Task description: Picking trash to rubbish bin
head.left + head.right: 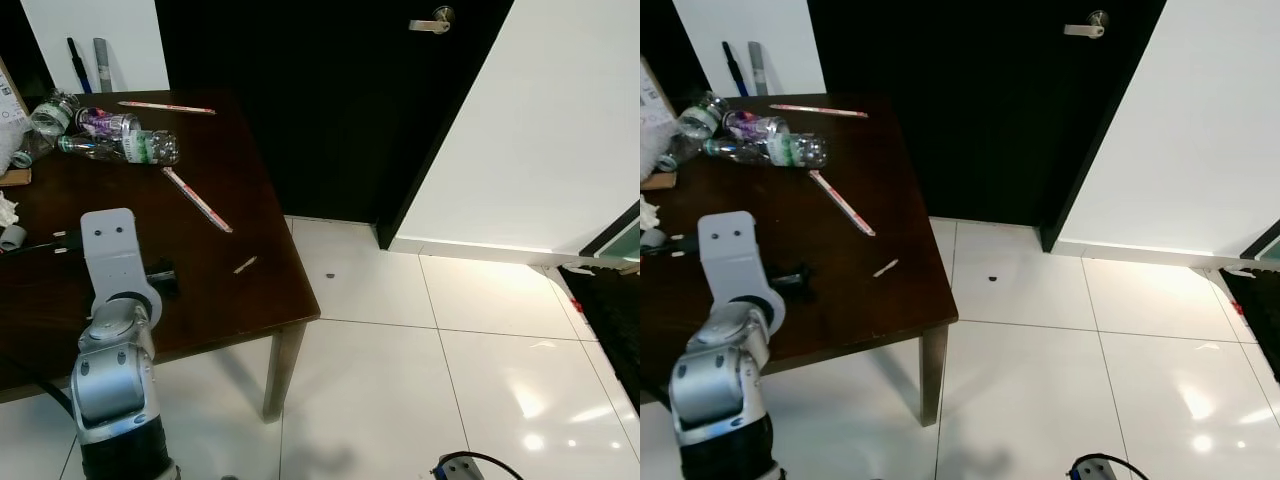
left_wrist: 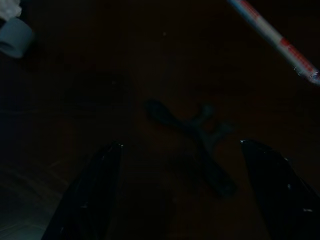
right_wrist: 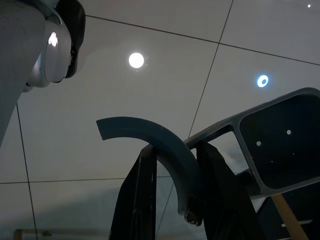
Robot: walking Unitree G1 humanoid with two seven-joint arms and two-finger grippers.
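My left pincer point(image 2: 180, 150) hangs with its fingers apart over the dark table point(image 1: 230, 290), and a small dark cross-shaped scrap point(image 2: 192, 132) lies just ahead, between them, not yet gripped. Further ahead lie a red-white stick point(image 1: 197, 200) and plastic bottles point(image 1: 130, 148). My right pincer point(image 3: 175, 170) is clamped on a curved blue handle point(image 3: 150, 137). I judge most trash remains.

No readable text anywhere. Bottle point(image 1: 140, 148) labels on the table point(image 1: 250, 300) were too small and blurred; the printed stick point(image 1: 197, 199) markings couldn't be made out.
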